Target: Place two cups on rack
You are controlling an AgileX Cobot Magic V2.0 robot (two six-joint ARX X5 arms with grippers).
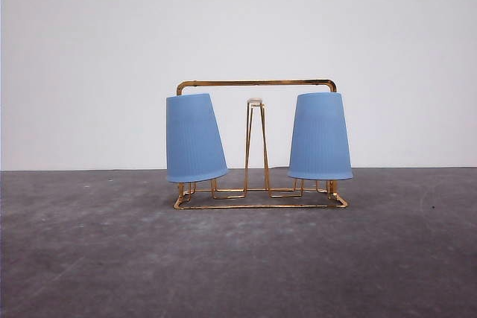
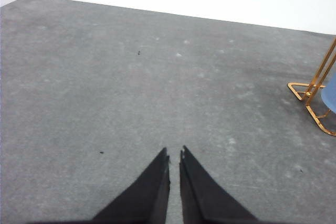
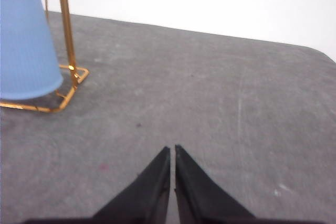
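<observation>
Left gripper (image 2: 174, 155): seen from its own wrist camera, the two black fingers are drawn together with only a thin slit between the tips; nothing is between them. It hangs over bare table, well apart from the rack.

Right gripper (image 3: 172, 151): from the right wrist camera, the black fingers are likewise pressed nearly tip to tip, holding nothing, above bare table and apart from the rack.

Table (image 1: 89, 258): dark grey, mottled surface with a few small specks; a plain white wall stands behind it.

Rack (image 1: 257, 147): thin gold wire frame standing upright near the middle of the table in the front view, with a rectangular base, an arched top bar and a tall narrow middle prong with a pale tip. One base corner shows at the edge of the left wrist view (image 2: 310, 95); the other end's corner and an upright show in the right wrist view (image 3: 68, 51).

Left cup (image 1: 194, 138): light blue, ribbed, upside down on the rack's left end, mouth downward, tilted slightly outward. A sliver of blue at the edge of the left wrist view is probably this cup, though too little shows to be sure.

Right cup (image 1: 320, 136): same light blue, upside down on the rack's right end, nearly upright, its rim just above the base wires; also seen in the right wrist view (image 3: 26, 45).
</observation>
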